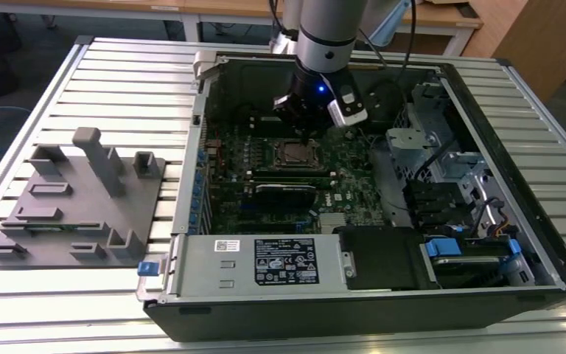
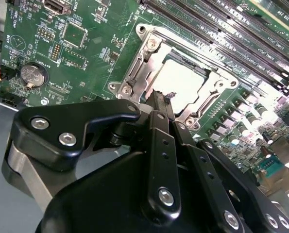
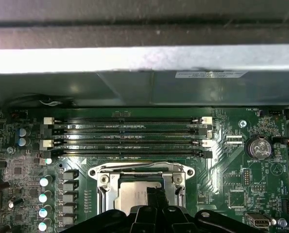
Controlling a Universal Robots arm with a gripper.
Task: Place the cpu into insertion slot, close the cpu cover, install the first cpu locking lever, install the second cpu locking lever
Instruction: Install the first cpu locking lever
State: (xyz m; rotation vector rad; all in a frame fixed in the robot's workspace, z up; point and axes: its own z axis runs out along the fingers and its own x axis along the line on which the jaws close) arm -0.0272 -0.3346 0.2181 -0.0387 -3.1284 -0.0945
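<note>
Inside the open computer case (image 1: 519, 243), the fingers (image 2: 162, 104) are pressed together with nothing between them, just above the edge of the insertion slot (image 2: 134, 80). I think the cpu (image 2: 180, 82) already sits in the slot, with the cpu cover (image 2: 222, 92) down around it. The locking levers look like the part left.

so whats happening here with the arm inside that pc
A single robot arm is reaching into an open computer case, its hand poised at the edge of the insertion slot on the green motherboard. The cpu already sits in the slot, with the cpu cover framing it. Whether the locking levers are latched isn't clear.
</note>
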